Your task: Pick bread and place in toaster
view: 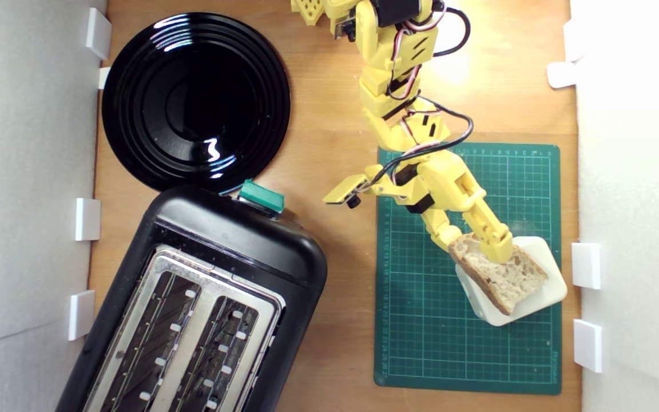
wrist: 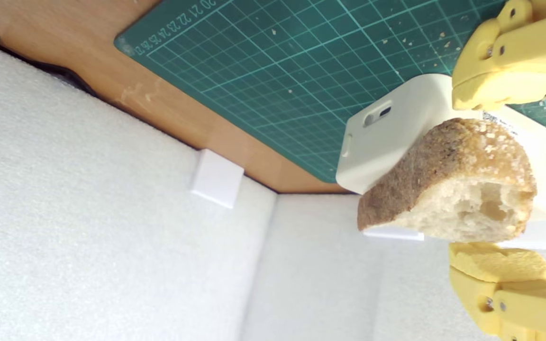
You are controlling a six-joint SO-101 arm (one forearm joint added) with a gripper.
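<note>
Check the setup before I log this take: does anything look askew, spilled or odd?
Crumbs speckle the green cutting mat. The bread sits tilted across the white block, overhanging its edge. The toaster stands at an angle to the mat. No damage shows.

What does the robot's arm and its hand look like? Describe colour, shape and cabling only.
The arm is bright yellow plastic in blocky, jointed segments with black parts set into the joints. Black cables and thinner red-and-white wires loop along it. The hand has two thick yellow fingers with rounded, rough-textured tips and small screw holes.
</note>
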